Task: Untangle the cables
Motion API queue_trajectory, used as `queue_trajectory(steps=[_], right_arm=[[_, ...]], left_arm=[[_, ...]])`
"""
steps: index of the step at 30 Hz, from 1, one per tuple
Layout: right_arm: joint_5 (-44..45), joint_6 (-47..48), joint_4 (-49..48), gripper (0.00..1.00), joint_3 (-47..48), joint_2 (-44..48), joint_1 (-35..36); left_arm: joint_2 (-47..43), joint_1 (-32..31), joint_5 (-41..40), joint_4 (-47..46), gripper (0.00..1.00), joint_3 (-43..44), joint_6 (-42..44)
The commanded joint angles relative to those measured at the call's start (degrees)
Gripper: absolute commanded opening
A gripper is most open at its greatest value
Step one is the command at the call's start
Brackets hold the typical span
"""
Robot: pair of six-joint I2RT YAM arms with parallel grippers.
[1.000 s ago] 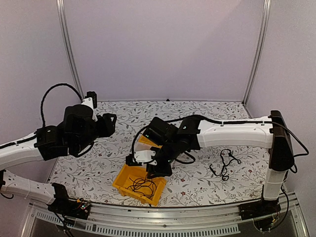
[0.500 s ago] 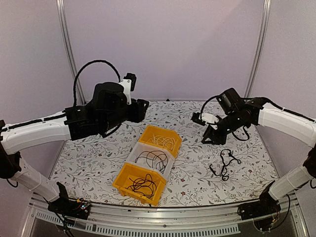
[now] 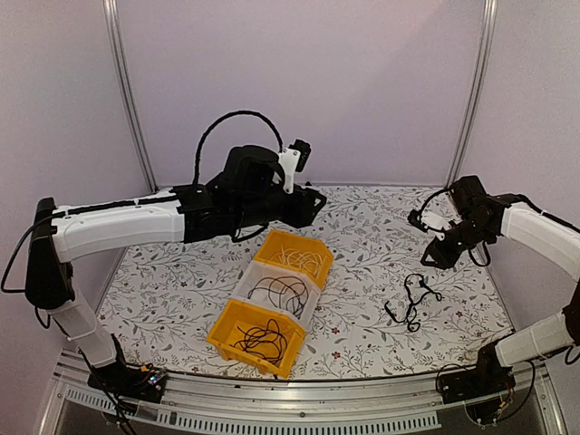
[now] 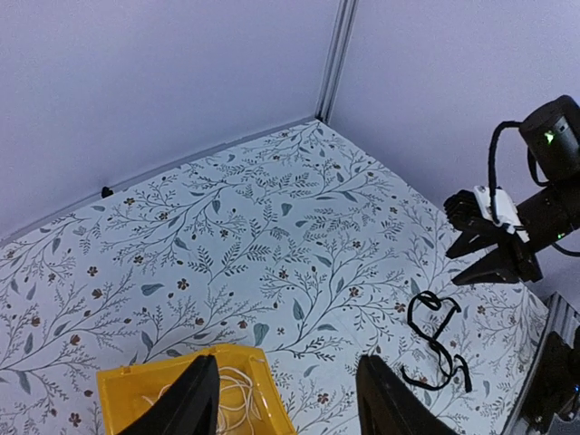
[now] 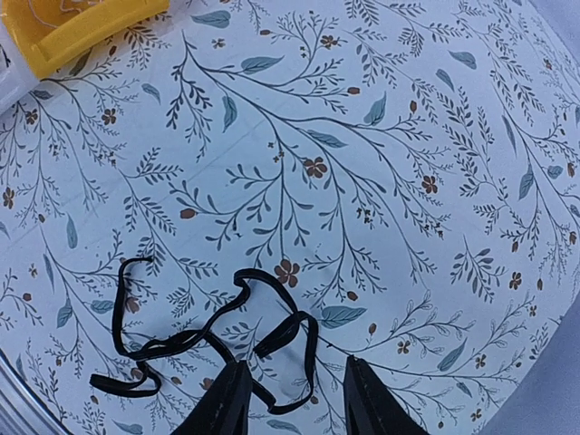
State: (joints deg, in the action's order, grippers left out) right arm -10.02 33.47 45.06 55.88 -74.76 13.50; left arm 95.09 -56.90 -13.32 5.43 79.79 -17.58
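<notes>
The table under its floral-print cloth [image 3: 381, 335], as I see it from the remote desk: two white-and-black arms reach over it, the left stretched across the middle and the right bent in from the far right side.

The left gripper [image 4: 290, 399] hangs above the far end of the bin row, fingers spread, nothing between them. The right gripper [image 5: 292, 399] hovers above the cloth with its jaws parted and empty. The loose black cable [image 5: 208, 340] lies flat on the table directly beneath it, not touched.

Three small plastic bins stand in a diagonal row left of centre, touching end to end:
- The far yellow bin [image 3: 294, 256] holds pale cream wires.
- The middle white bin [image 3: 279, 292] holds a black coil.
- The near yellow bin [image 3: 256, 337] holds another black coil.

That makes three binned bunches and one tangle left out on the right, well apart from the bins. I cannot tell whether that tangle is one cable or two crossed.

I judge the job nearly done, with the last tangle still to be picked up. My next move is to bring the right arm straight down and pinch a raised loop. The strand is thin and lies close to the cloth, so the fingertips must reach almost to the fabric before closing. The left arm could then pull the other end free.
</notes>
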Motion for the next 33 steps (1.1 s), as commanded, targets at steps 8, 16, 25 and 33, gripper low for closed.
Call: queue_trajectory(steps=[8,16,25,33], right_arm=[[-7.6,4.2,2.8,0.44,-5.1,-3.9,11.0],[-5.1,1.8,-2.5,0.46,-6.3,-12.7,15.5],[-4.8,-0.7,-6.8,0.46,-6.7,-20.0,18.9],[6.1,-5.9,-13.5,0.0,-8.3,-25.9,22.5]], left_arm=[[-1.1,-0.7,1.1,-0.6,0.55,-0.1,-1.6],[-3.5,-0.7,-1.0,-0.4,0.55,-3.3,-3.4],[-3.9,-0.7,-1.6,0.4,0.55,-3.9,-3.1],[-2.9,-0.6,-1.8,0.5,0.55,-2.9,-1.8]])
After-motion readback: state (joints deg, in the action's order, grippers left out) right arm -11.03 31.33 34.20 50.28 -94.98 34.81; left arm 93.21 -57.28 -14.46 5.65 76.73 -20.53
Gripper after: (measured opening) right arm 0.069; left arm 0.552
